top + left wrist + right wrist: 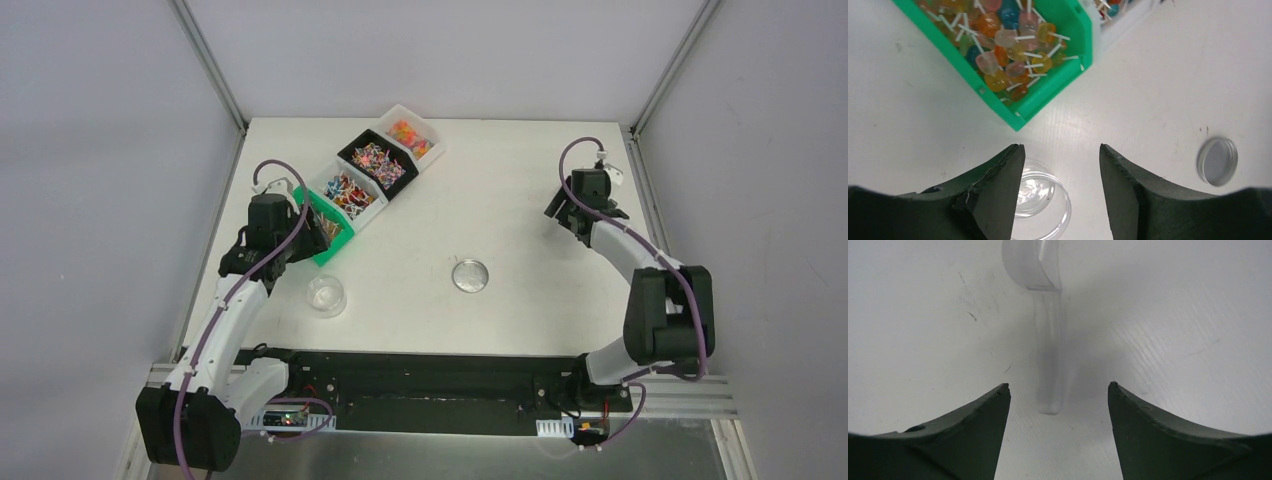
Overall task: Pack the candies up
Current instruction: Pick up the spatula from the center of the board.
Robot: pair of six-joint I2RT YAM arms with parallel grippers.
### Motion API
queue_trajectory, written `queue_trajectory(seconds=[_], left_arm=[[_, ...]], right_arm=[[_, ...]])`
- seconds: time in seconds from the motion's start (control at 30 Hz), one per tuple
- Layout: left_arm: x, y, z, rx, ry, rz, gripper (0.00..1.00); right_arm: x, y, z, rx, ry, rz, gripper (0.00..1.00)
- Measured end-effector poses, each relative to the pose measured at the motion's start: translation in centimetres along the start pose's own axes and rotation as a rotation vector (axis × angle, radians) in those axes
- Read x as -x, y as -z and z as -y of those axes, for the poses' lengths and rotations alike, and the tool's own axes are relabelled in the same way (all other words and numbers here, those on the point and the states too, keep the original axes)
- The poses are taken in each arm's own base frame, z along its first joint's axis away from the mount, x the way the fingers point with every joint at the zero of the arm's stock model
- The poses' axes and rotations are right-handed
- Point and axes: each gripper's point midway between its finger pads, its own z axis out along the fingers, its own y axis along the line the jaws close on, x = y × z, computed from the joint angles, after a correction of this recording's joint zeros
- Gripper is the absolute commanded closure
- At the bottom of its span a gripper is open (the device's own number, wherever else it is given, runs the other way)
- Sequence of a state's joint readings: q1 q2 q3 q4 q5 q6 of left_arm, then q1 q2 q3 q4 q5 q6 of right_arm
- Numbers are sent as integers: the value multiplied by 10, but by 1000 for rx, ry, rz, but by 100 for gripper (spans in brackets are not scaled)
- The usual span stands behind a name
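The candies (1008,50) lie sorted in four small bins set in a slanted row at the far left of the table (520,200), and we read that row as a supply to pick from: a green bin (1048,100) nearest the left arm, then a white bin (362,208), a black bin (352,152) and a second white bin (400,112). None has reached the one clear jar (1040,200), which stands open and looks empty just in front of the green bin, we judge so that candy needs only a short carry. Its one lid (1217,161) lies flat, well apart to the right, out of the way of filling. The left gripper (1060,147) hangs over the gap between green bin and jar, jaws spread and holding nothing. At the far right a single clear scoop (1050,355) lies on the table; the right gripper (1058,385) sits above its handle, jaws spread on either side without touching it, placed, we think, to pick it up
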State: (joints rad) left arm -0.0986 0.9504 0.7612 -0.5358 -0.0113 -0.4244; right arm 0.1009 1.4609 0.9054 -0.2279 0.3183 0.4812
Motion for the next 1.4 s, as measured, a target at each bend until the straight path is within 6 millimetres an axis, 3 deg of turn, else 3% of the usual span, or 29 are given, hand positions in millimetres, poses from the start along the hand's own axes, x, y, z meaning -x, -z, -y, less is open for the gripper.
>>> queue_trajectory(seconds=[0.2, 0.57, 0.73, 0.93, 1.17, 1.27, 1.4], left_arm=[[-11, 5, 25, -158, -51, -51, 42], [-16, 9, 41, -266, -81, -67, 41], [-15, 12, 42, -280, -84, -56, 41], [-15, 13, 43, -285, -86, -50, 41], [-16, 14, 44, -294, -87, -53, 36], [-17, 15, 47, -311, -88, -60, 32], [-20, 18, 53, -349, -89, -75, 29]], right_arm=[[-15, -34, -16, 34, 38, -81, 41], [-21, -58, -13, 13, 77, -101, 49], [-35, -70, -10, 2, 94, -138, 64], [-35, -73, -10, 8, 122, -138, 82], [-25, -57, -18, 68, 201, -126, 100], [-14, -37, -31, 124, 248, -94, 100], [-2, 5, -68, 259, 351, -26, 100]])
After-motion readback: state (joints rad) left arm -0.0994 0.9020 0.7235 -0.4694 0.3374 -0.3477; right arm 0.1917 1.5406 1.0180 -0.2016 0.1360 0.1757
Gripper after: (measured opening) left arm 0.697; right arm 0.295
